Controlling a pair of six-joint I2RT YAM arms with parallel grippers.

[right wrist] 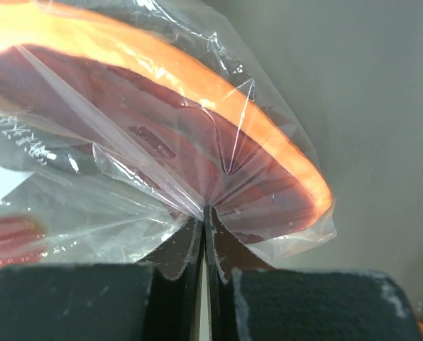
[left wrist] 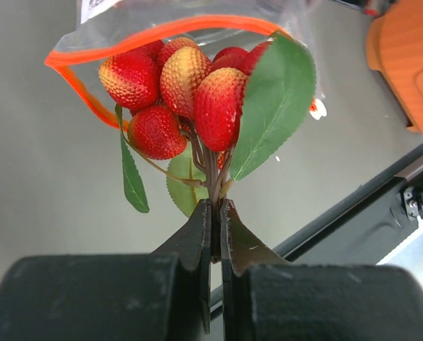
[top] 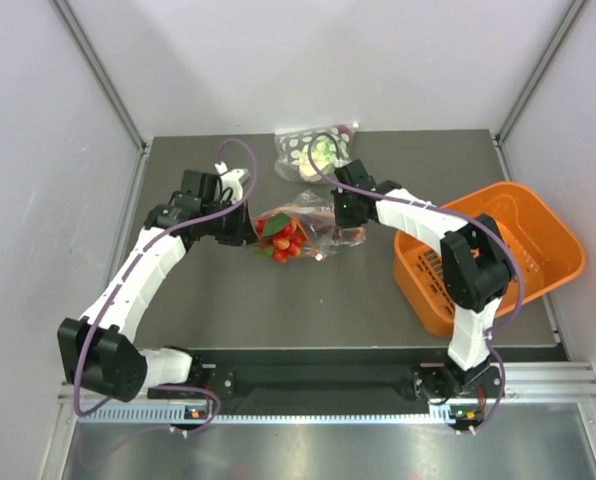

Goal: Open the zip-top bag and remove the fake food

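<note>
Left claw [left wrist: 215,213]: fingers pressed together on the brown stem of the toy berries [left wrist: 190,85], pinching it just below the leaves. The bunch has red-and-yellow bumpy berries and green leaves; one large leaf [left wrist: 275,106] stands to the right of the berries.

Zip-top bag [left wrist: 162,11]: mouth open. Its orange zip strip [left wrist: 77,78] runs in a loop around the far side of the berries. The bunch sits right at the mouth, and I cannot tell how much of it is inside. A white label shows at the bag's upper left corner in the left wrist view.

Right claw [right wrist: 206,213]: fingers closed on a fold of the bag's clear plastic [right wrist: 126,177], which bunches into creases at the fingertips. A dark reddish-brown piece [right wrist: 162,121] lies inside the bag, beside the orange strip.

Top view:
- The bag [top: 323,235] is near the middle of the dark surface [top: 278,310], held between the two claws.
- The left claw [top: 246,228] is at its left, with the berries [top: 286,238].
- The right claw [top: 340,212] is at its upper right.
- I cannot tell whether the bag touches the surface.

Other items:
- A second bag [top: 316,150] with green-and-white spotted contents lies at the far edge, just behind the first.
- An orange basket [top: 423,300] sits at the right, apart from both bags.
</note>
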